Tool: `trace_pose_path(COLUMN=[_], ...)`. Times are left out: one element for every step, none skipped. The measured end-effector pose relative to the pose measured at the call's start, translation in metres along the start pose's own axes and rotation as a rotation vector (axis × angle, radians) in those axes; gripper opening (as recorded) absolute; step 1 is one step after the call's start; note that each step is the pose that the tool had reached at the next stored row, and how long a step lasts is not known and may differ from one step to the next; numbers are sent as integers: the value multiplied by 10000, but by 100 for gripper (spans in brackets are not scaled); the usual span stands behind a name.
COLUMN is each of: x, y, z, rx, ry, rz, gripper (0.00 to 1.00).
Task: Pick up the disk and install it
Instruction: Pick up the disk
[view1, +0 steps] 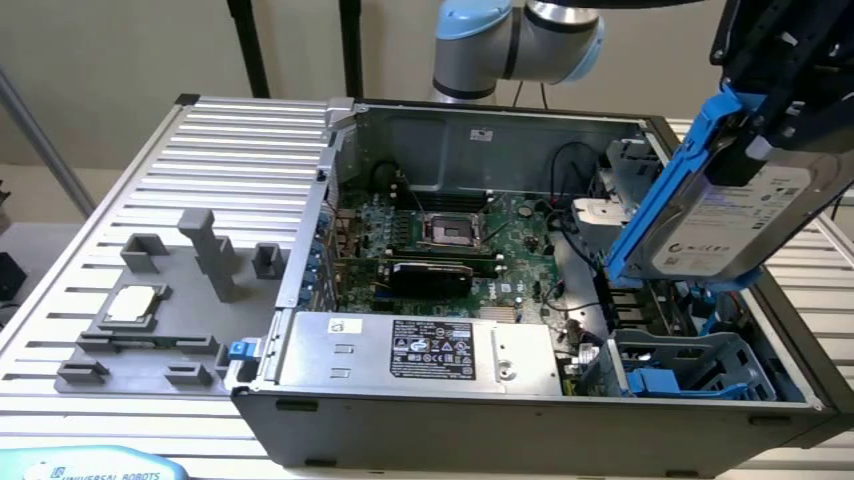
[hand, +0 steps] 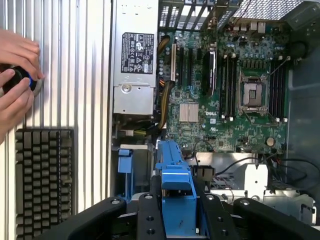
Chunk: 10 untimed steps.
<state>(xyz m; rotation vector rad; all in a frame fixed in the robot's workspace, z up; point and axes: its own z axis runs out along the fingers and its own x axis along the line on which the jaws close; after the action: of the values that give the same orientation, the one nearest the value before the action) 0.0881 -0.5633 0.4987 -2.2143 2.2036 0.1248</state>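
Fingers half-closed on the blue-framed disk, as the gripper holds it over the open computer case.
The disk hangs clear of the table with its long axis steeply tilted. Its lower end points down towards the empty drive cage at the exterior view's right of the case, near but apart, with the motherboard alongside.
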Motion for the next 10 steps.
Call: trace_pose_path(x=[29, 59, 91, 124, 158, 193, 229, 272, 311, 341], y=[-22, -41, -61, -80, -99, -117, -134, -153, -166, -172], z=[-3, -6, -9, -10, -10, -10, -7, 1, 12, 28], rx=[-10, -18, -24, -30, -34, -38, -41, -43, -45, -45], ry=[0, 1, 1, 0, 0, 1, 1, 1, 1, -1], rz=[0, 0, 1, 2, 2, 2, 3, 3, 3, 3], gripper=[33, 33, 33, 33, 33, 33, 33, 33, 33, 33])
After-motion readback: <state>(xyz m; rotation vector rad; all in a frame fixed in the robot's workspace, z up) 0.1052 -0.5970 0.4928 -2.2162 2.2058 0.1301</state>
